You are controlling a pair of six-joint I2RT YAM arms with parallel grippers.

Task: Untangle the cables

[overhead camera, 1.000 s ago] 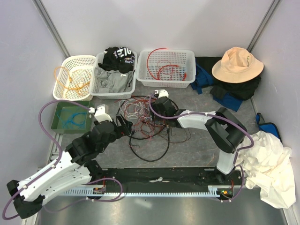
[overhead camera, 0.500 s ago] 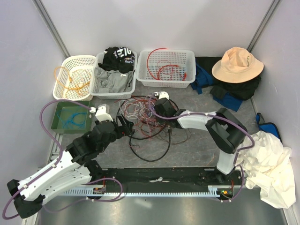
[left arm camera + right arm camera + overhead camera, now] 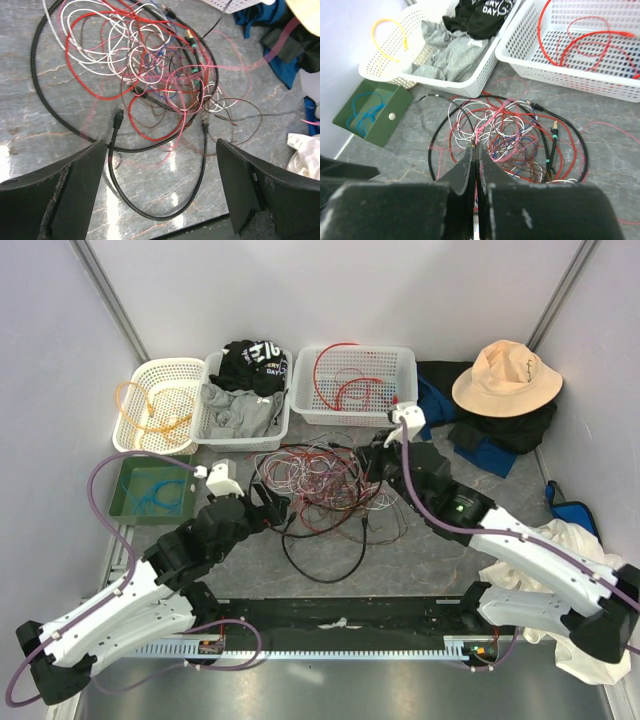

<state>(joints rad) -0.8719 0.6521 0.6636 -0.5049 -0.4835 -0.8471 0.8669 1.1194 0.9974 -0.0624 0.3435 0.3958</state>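
Here, left pincer [image 3: 160,145] wide above cables [image 3: 165,82]; right pincer [image 3: 476,156] aloft, tight, perhaps on one.

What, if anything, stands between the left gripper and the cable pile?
Nothing solid. The left gripper hangs open over the cables, with a black loop framed between its fingers. Only a thin black wire crosses above the pile, running to the shut right gripper.

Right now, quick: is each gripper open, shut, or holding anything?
Left gripper: open, empty, over the cables.
Right gripper: shut on a thin black wire from the tangle.
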